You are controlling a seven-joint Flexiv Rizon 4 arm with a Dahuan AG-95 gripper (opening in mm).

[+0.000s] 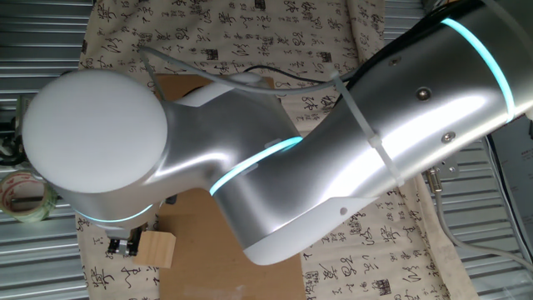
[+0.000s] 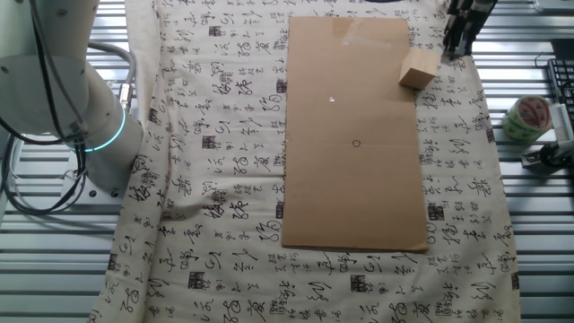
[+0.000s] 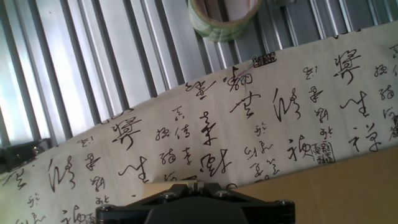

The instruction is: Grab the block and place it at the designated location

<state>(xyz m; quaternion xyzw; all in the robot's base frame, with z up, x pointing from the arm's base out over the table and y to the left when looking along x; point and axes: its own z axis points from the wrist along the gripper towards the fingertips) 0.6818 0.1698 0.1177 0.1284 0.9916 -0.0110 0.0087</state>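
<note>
The block (image 2: 419, 69) is a pale tan wooden cube. It lies tilted near the far right corner of the brown cardboard sheet (image 2: 354, 197). It also shows in both fixed views (image 1: 155, 247). My gripper (image 2: 456, 45) hangs just beside the block at the sheet's edge, and its black fingers (image 1: 123, 246) are next to the cube, not around it. In the hand view the fingertips (image 3: 196, 185) stand pressed together with nothing between them. The designated location is a tiny black ring (image 2: 356, 144) drawn mid-sheet, well away from the block.
A clear tape roll (image 2: 527, 117) sits on the slatted metal table beyond the cloth's edge, near the gripper; it also shows in the hand view (image 3: 224, 15). A cloth printed with calligraphy (image 2: 224, 135) covers the table. The arm (image 1: 333, 142) fills most of one fixed view.
</note>
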